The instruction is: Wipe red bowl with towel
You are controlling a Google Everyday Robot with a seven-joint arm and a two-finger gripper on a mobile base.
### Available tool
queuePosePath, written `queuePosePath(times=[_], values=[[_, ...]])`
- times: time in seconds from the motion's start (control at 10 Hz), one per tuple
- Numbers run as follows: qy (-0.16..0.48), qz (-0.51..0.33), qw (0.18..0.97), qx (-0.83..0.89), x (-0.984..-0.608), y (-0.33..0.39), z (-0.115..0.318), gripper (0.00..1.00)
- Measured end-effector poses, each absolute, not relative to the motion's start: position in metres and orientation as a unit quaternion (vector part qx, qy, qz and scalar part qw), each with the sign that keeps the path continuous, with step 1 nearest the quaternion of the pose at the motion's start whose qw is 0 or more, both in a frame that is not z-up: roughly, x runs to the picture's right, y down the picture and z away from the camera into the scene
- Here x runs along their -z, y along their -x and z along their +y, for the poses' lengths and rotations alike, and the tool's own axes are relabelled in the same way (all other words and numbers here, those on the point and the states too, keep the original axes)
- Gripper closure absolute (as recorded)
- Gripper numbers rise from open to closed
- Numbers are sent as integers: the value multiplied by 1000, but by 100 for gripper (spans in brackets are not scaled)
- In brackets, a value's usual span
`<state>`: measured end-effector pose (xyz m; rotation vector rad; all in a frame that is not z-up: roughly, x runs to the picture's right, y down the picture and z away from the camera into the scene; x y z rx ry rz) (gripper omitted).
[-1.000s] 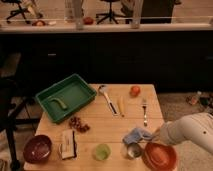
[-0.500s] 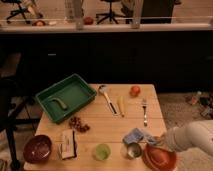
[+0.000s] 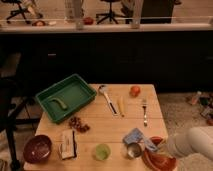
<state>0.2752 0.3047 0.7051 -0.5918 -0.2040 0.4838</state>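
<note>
Comes down lower than a second ago with the gripper [image 3: 159, 147] pinched shut on the towel [image 3: 134, 136], red bowl [image 3: 161, 163] just beneath it (steel cup [image 3: 132, 150] close beside).

We see a wooden counter [image 3: 100, 131]; on it a green tray [image 3: 55, 85] at the back left, then a spoon [image 3: 107, 97], an orange fruit [image 3: 134, 90] and a fork [image 3: 144, 111]; along the front a maroon bowl [image 3: 37, 148], a packet [image 3: 67, 143], a green cup [image 3: 102, 151], a metal cup [image 3: 132, 150], the towel [image 3: 134, 135] and the red bowl [image 3: 162, 162]; the gripper [image 3: 156, 146], fingers closed, is over that bowl's rim.
</note>
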Motion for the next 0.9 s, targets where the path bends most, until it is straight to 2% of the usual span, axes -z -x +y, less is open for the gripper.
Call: queuePosePath(times=[0.6, 0.9], values=[[284, -97, 924, -237, -719, -287, 284, 100], [300, -112, 918, -234, -709, -272, 298, 100]])
